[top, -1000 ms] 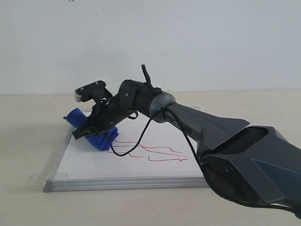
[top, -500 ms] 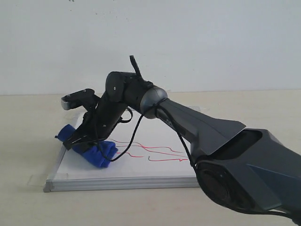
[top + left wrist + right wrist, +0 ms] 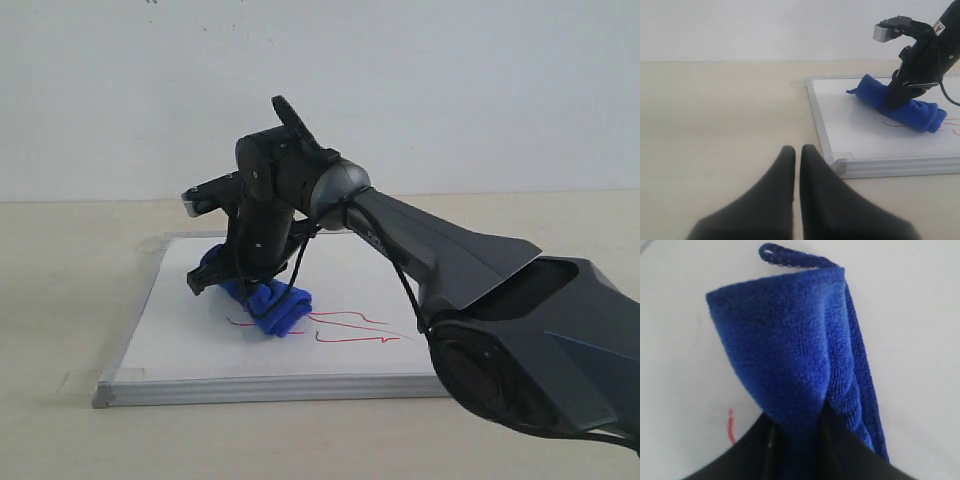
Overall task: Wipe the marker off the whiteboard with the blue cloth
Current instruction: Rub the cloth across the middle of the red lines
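Beige worktop before a plain white wall, bearing the whiteboard, which lies flat. The right end effector reaches across to the board's left half and pinches the blue cloth, a folded roll resting on the white surface. Red marker lines meet the roll's near end and run rightward. The left end effector is off the board, over bare worktop, its fingers pressed together and holding nothing.

bench: beige, matte, plain | lying on it: whiteboard, flat, silver-grey frame, square to the bench edge | clear tape tabs at board corners, stuck down onto bench
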Controlling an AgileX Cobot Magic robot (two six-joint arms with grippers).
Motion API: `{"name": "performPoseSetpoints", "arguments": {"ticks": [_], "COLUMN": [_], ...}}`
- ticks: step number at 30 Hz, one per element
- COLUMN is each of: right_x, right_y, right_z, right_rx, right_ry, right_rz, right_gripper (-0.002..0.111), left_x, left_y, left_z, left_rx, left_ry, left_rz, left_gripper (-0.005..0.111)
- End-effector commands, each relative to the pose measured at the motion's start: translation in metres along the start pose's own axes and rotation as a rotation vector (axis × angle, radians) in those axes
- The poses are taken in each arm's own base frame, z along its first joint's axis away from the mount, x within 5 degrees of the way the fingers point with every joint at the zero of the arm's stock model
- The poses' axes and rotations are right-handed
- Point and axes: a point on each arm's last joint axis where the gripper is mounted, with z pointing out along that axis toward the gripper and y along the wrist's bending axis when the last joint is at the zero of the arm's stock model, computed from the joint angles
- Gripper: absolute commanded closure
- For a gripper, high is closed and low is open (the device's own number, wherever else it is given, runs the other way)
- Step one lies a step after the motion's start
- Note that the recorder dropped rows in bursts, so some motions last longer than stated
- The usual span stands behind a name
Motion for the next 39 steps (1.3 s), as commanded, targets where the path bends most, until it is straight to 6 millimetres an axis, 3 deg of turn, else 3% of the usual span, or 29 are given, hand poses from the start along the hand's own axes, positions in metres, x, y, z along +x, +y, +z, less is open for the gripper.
{"name": "performPoseSetpoints", "arguments": {"ticks": [1,5,11,20,23,27,31,39], "right_x": [-0.001,-0.003,0.0,-0.006,-0.005,0.001,0.008,0.022], "right_y": [-0.018,-0.016,0.007,0.037,0.037,0.012,-0.002,-0.011], "right_z": [-0.019,-0.024,-0.009,-0.026,-0.024,-0.015,-0.008,0.001], "right_rx": [0.083,0.057,-0.205,-0.362,-0.306,-0.027,0.115,0.209], "right_ry": [0.015,0.005,0.007,-0.033,-0.026,0.032,0.08,0.162], "right_rz": [0.011,-0.009,-0.037,-0.031,-0.065,-0.03,-0.055,-0.099], "right_gripper": [0.108,0.108,0.108,0.108,0.108,0.108,0.108,0.108], "left_x": [0.001,0.001,0.001,0.001,0.001,0.001,0.001,0.001], "left_y": [-0.001,-0.001,-0.001,-0.001,-0.001,-0.001,-0.001,-0.001], "left_z": [0.001,0.001,0.001,0.001,0.001,0.001,0.001,0.001], "left_rx": [0.011,0.011,0.011,0.011,0.011,0.011,0.011,0.011], "left_ry": [0.0,0.0,0.0,0.0,0.0,0.0,0.0,0.0], "left_rz": [-0.005,-0.005,-0.005,-0.005,-0.005,-0.005,-0.005,-0.005], "left_gripper": [0.103,0.103,0.103,0.103,0.103,0.103,0.103,0.103]}}
